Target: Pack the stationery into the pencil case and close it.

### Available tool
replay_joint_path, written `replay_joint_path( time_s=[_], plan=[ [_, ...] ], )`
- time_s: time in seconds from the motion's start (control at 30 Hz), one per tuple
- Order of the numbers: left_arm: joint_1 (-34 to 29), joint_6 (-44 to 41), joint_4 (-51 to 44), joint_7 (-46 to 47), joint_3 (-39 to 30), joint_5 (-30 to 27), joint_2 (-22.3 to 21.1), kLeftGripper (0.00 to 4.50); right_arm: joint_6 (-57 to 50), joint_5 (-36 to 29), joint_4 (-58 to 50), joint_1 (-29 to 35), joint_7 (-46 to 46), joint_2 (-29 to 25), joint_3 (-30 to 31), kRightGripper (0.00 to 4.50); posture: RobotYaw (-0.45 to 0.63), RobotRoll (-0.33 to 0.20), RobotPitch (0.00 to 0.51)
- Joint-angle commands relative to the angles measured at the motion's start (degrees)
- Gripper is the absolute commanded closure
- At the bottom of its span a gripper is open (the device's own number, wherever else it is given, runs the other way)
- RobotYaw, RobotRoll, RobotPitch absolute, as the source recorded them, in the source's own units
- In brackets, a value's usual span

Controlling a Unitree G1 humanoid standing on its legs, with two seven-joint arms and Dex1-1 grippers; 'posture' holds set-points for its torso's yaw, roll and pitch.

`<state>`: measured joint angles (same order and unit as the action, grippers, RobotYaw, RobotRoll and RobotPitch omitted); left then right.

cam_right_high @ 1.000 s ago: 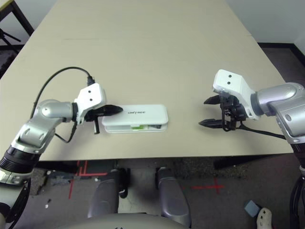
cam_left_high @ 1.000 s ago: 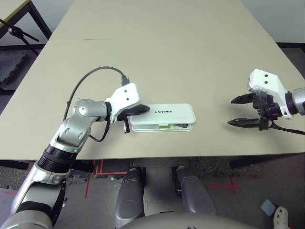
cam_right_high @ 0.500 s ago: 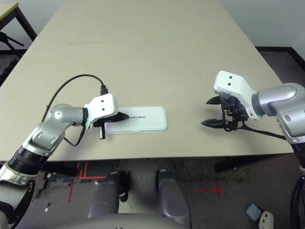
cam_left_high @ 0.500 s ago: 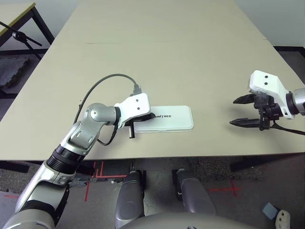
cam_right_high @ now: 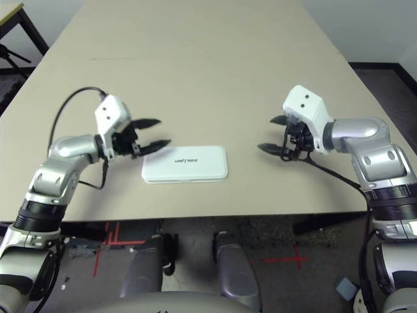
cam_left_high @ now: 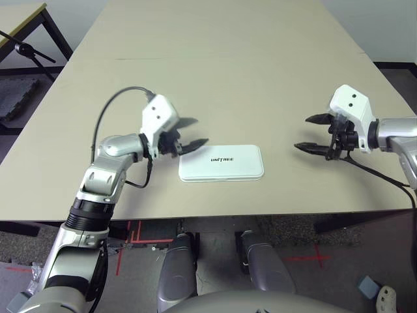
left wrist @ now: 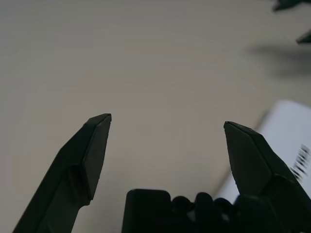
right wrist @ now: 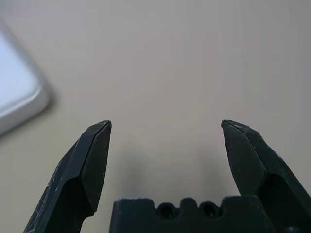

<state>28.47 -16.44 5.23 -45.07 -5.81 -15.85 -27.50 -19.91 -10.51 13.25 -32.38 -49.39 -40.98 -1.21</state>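
The white pencil case (cam_left_high: 221,162) lies flat and closed near the table's front edge, its "UNITREE" lid on top. A corner of the pencil case (left wrist: 291,145) also appears in the left wrist view, and an end of the pencil case (right wrist: 17,92) in the right wrist view. The marker pen, the white stick and the grey cylinder are hidden. My left gripper (cam_left_high: 193,132) hangs open and empty, above the table just left of the case. My right gripper (cam_left_high: 310,133) is open and empty too, well to the right of the case.
The beige table (cam_left_high: 228,72) stretches far back behind the case. A black cable (cam_left_high: 111,114) loops over my left forearm. Off the table's left side stand a dark stand and a table leg (cam_left_high: 29,49).
The lid went from ajar to shut under my left gripper, which has since lifted off the case, drawn back left and opened. My right gripper has moved a little toward the case.
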Motion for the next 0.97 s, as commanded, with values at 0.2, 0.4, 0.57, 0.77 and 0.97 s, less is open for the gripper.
replay_joint_path(
  time_s=[0.2, 0.4, 0.57, 0.77, 0.97],
  plan=[
    [4.08, 10.29, 15.68, 16.93, -10.54, 1.29, 2.06, 0.01, 13.46, -0.38, 18.53, -2.79, 26.09, 10.29, -13.95, 0.00, -0.06, 0.000, 0.180],
    [5.34, 15.55, 21.76, 23.77, -12.18, 2.68, 2.05, 0.01, 21.60, -0.55, 26.93, -3.77, 37.11, 12.73, -19.16, 0.00, -0.05, 0.000, 0.168],
    [6.13, 17.40, 24.74, 27.21, -12.72, 2.79, 1.94, 0.01, 26.03, -1.32, 30.79, -4.57, 41.54, 13.49, -21.33, 0.00, -0.04, 0.000, 0.159],
    [6.78, 19.12, 27.06, 29.31, -12.73, 2.70, 1.79, 0.01, 28.26, -2.01, 32.92, -5.28, 42.28, 13.69, -21.49, 0.00, -0.05, 0.000, 0.149],
    [6.67, 19.94, 27.27, 29.54, -12.06, 2.86, 2.08, 0.01, 29.51, -1.84, 34.14, -6.21, 41.87, 14.20, -20.78, 0.00, -0.04, 0.000, 0.140]
  ],
)
